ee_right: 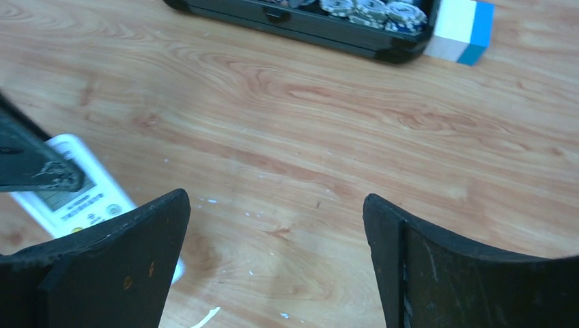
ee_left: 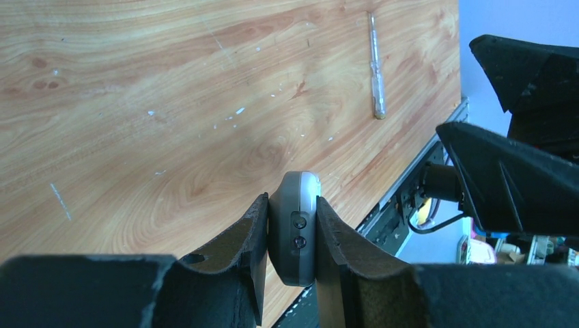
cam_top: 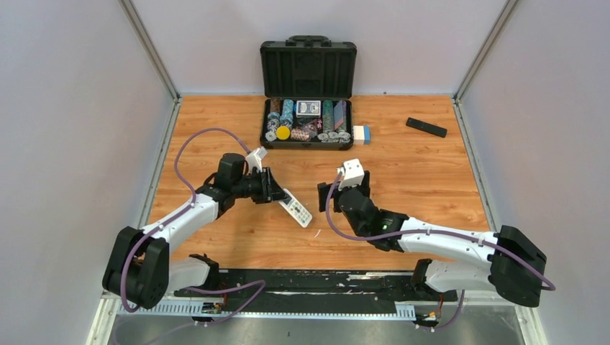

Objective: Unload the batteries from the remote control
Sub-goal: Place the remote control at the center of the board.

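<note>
While the left gripper (ee_left: 291,199) is clamped on one end of the white remote (cam_top: 296,208) — holding it slanted, low over the table (cam_top: 431,187) — the right gripper (ee_right: 274,198) hangs near the remote's other end, jaws spread wide with nothing between them. At the back sits an open case (cam_top: 308,72) of chips (cam_top: 288,111). A box (cam_top: 361,134) stands just beside its right corner, and a black remote (cam_top: 426,127) lies further right.

White remote control (cam_top: 296,208) (keypad up) is clamped endwise in left pincer (cam_top: 279,191).
</note>
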Controlling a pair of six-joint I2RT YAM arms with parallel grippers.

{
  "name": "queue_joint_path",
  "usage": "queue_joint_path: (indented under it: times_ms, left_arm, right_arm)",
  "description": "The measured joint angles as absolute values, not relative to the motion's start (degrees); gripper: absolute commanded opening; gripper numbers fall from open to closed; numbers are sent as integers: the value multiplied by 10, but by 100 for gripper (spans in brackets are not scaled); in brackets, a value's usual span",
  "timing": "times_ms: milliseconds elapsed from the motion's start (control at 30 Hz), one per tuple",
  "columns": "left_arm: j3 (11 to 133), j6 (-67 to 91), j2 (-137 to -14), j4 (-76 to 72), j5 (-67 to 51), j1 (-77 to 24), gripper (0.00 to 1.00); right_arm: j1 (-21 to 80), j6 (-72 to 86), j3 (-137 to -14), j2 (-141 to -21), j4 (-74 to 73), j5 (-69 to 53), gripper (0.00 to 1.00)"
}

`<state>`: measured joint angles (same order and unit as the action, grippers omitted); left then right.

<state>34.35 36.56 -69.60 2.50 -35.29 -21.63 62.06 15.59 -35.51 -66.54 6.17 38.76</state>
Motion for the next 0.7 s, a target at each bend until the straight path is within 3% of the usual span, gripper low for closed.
queue_joint_path:
  times_ms: [300, 700]
  left_arm:
    - [380, 388, -700, 112, -275, -217, 0]
    - [415, 465, -697, 200, -200, -217, 0]
  right_arm:
    - [626, 156, -350, -695, 50, 367, 100]
    - [829, -145, -368, -886, 204, 445, 100]
